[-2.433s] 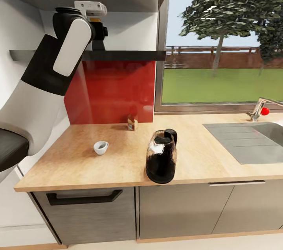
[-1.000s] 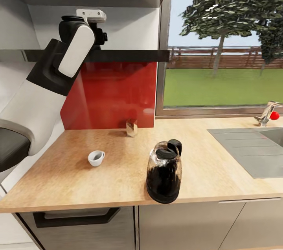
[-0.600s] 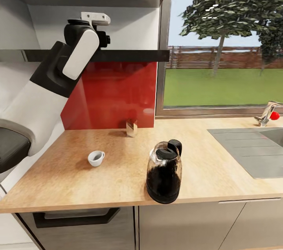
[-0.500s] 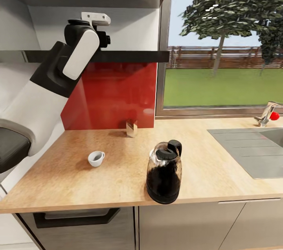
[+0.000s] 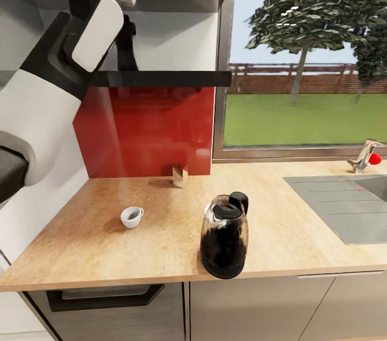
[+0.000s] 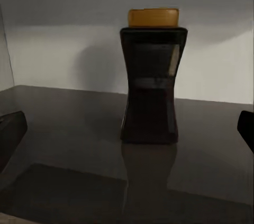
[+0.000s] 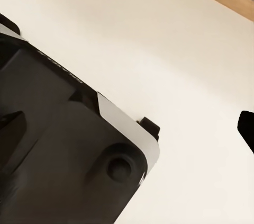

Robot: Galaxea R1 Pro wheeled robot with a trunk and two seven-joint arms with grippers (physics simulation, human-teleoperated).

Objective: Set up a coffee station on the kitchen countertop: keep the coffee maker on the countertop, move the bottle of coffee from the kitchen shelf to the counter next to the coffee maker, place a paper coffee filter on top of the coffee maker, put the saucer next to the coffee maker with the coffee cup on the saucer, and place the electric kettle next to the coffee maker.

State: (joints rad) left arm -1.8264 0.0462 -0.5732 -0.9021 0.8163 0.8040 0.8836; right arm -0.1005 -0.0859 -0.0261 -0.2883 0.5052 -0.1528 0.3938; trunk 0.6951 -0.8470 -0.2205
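the left arm (image 5: pixel 59 67) is raised to the level of the upper shelf (image 5: pixel 161 78), a dark glossy slab above the red backsplash (image 5: pixel 150 131). in the left wrist view the bottle (image 6: pixel 153 81) stands upright on this shelf, near the white back wall, dark with a yellow cap (image 6: pixel 154 17). the two fingertips of the left gripper (image 6: pixel 127 128) show at both edges of that view, spread wide, with the bottle between them but further in; they do not touch it.

on the countertop (image 5: pixel 161 244) the kettle (image 5: pixel 224 236) stands upright close to the front edge, its black handle turned to the back. the cup (image 5: pixel 131 216) stands to its left, well apart, with the handle to the right. a small brown box-like thing (image 5: pixel 180 175) stands at the back, just before the backsplash; i cannot tell what it is. a grey sink (image 5: pixel 344 207) is set in the countertop at the right, with a tap (image 5: pixel 365 154) behind it.

the right wrist view shows the robot's black and white body (image 7: pixel 63 150) over a pale floor (image 7: pixel 174 65). the dark tips of the right gripper (image 7: pixel 127 128) sit at the two edges of that view, spread apart with nothing between them.
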